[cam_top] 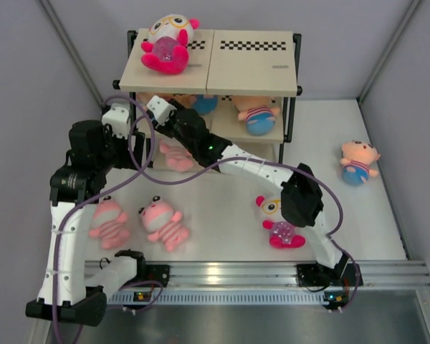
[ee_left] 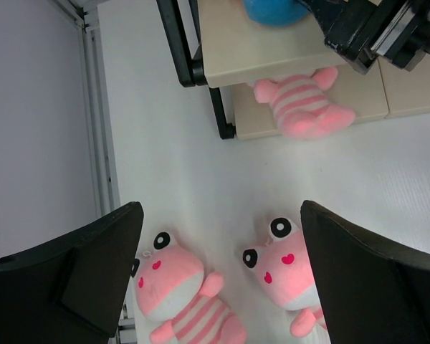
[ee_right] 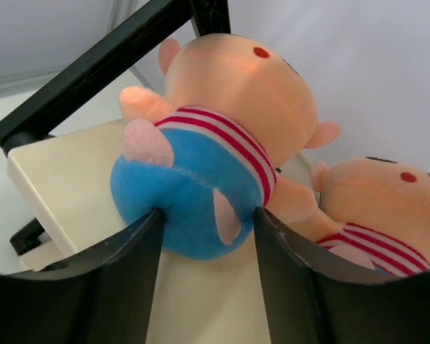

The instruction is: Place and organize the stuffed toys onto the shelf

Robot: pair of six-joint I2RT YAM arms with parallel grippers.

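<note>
The shelf [cam_top: 251, 68] stands at the back. A white-and-magenta toy [cam_top: 168, 44] lies on its top board. My right gripper [ee_right: 206, 215] reaches into the middle tier, open, its fingers touching both sides of the blue bottom of a peach toy [ee_right: 229, 93] that rests on the board [ee_right: 64, 179] beside a second peach toy [ee_right: 373, 208]. A pink striped toy [ee_left: 301, 107] lies on the bottom tier. My left gripper [ee_left: 222, 244] hovers open and empty above two pink striped toys [ee_left: 175, 283] [ee_left: 283, 261] on the table.
On the table lie a peach toy [cam_top: 358, 162] at the far right and a white-and-magenta toy [cam_top: 279, 222] near the right arm's base. The right arm's wrist [ee_left: 373, 29] crosses in front of the shelf. Grey walls close in both sides.
</note>
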